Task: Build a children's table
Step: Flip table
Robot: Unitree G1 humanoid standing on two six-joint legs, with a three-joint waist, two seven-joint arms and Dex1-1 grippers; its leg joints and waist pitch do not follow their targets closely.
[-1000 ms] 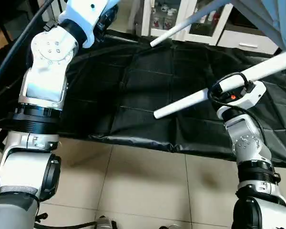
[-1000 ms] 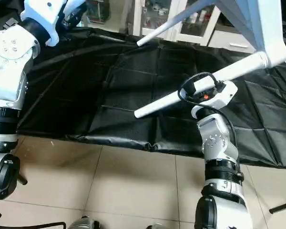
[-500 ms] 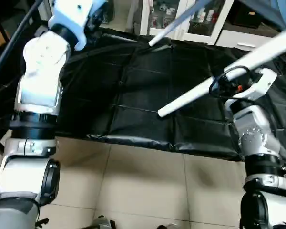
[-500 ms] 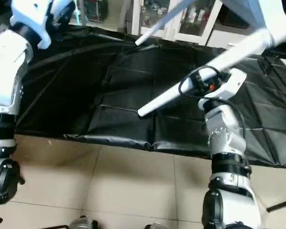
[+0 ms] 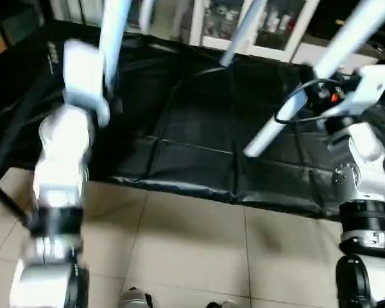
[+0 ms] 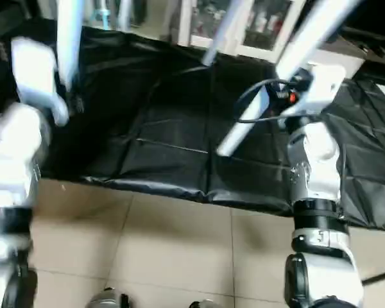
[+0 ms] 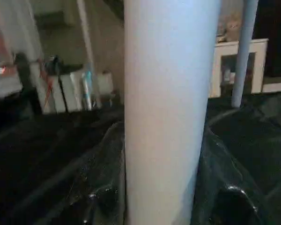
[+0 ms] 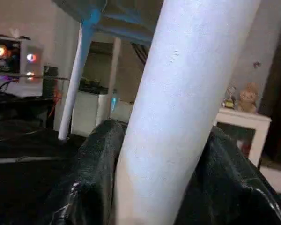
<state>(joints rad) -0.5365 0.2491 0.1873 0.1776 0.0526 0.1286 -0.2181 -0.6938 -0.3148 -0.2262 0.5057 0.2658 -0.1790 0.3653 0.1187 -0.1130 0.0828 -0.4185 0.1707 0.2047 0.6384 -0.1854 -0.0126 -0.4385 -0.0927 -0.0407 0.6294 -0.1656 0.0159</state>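
The children's table is lifted over the work surface, and its tabletop underside [image 8: 113,10] shows above in the right wrist view. My left gripper [image 5: 106,67] is shut on one white leg [image 5: 113,32], which rises almost upright; in the left wrist view the leg [image 7: 166,103] sits between my black fingers [image 7: 100,187]. On the right, my right gripper [image 5: 337,80] is shut on a second leg [image 5: 289,109] that slants down to the left; it [image 8: 178,108] fills the gap between the fingers [image 8: 91,178]. A third leg [image 5: 242,32] hangs in the middle at the back.
A black cloth [image 5: 192,128] covers the low work surface under the legs, its front edge hanging over beige floor tiles [image 5: 192,244]. A white cabinet with glass doors [image 5: 212,19] stands behind. A black cable [image 5: 295,106] loops from my right wrist.
The view has shifted. Both arms have swung the table: the leg in my right gripper has gone from a shallow slant to a steep one, and the leg in my left gripper now shows upright.
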